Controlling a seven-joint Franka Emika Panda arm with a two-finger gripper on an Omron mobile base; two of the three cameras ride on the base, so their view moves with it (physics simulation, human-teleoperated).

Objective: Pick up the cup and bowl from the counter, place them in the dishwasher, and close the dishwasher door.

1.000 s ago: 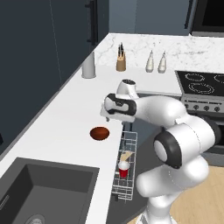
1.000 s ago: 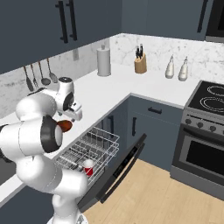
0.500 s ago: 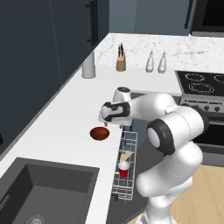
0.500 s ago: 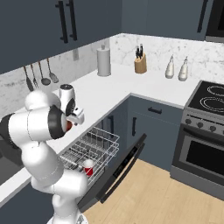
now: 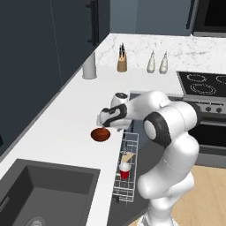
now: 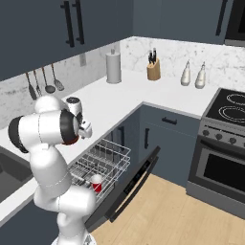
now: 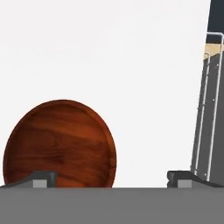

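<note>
Fingers [image 7: 112,177] spread wide, gripping nothing, poised low over the white surface [image 5: 62,132] just beside the bowl [image 5: 100,134]. In the hand view, one fingertip [image 7: 41,178] overlapping the bowl's [image 7: 60,144] near rim, the other [image 7: 183,177] over bare surface close to the rack wires; bowl offset toward the first tip rather than centred between the two. Bowl upright, dark reddish-brown with wood grain, sitting on the surface near its front edge, between sink [image 5: 39,194] and corner. From the left base view, hand [image 5: 110,117] hanging above and just right of the bowl, apart from it as far as can be told. From the right base view, bowl mostly hidden behind the arm.

Cup [image 5: 125,171] standing upright in the white wire rack [image 5: 128,154], mouth up, white inside showing; seen as well in the right base view [image 6: 97,183] toward the near end of the rack [image 6: 103,160]. Rack pulled out over the lowered door [image 6: 131,184], which lies tilted open, dark bar handle at its outer edge.

Farther back on the surface: grey canister [image 5: 89,66], knife block [image 5: 122,62], two pale bottles [image 5: 158,63]. Stove [image 5: 203,86] to the right, well apart from the bowl.
</note>
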